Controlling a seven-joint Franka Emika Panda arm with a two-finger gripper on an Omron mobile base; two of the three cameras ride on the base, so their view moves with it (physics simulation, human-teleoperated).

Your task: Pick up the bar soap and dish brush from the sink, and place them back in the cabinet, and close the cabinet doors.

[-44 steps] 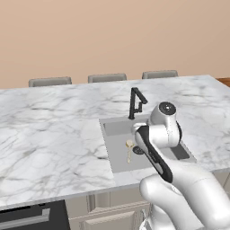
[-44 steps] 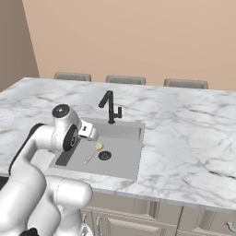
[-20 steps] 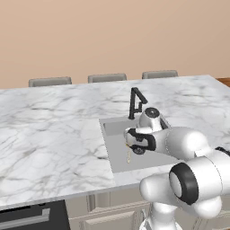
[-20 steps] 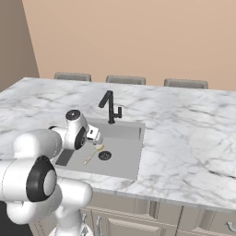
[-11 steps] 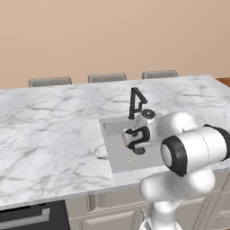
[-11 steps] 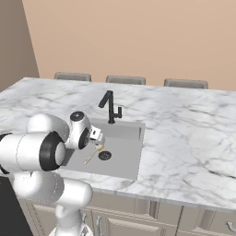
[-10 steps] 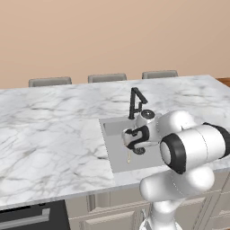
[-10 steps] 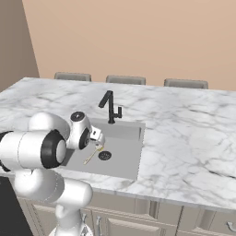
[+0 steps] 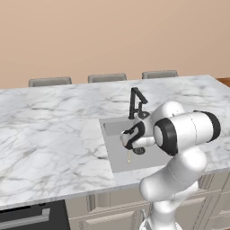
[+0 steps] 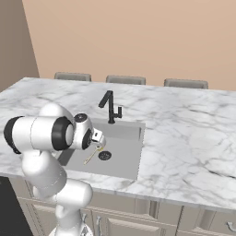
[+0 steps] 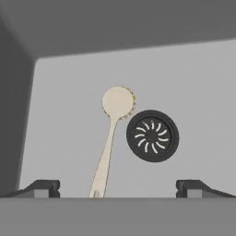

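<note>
The dish brush lies flat on the floor of the grey sink, its round cream head beside the dark drain. My gripper hangs open above the brush, one dark fingertip on each side. From the base cameras, the gripper reaches down into the sink over the brush. The bar soap is hidden from view. The cabinet and its doors are below the counter.
A black faucet stands at the sink's back edge, close behind the hand. Marble counter spreads to both sides. Three chair backs line the far edge. A dark oven front sits low on the left.
The arm has folded further over the sink and the hand has come lower and closer to the brush. The jaws stayed wide apart. The brush has not moved.
</note>
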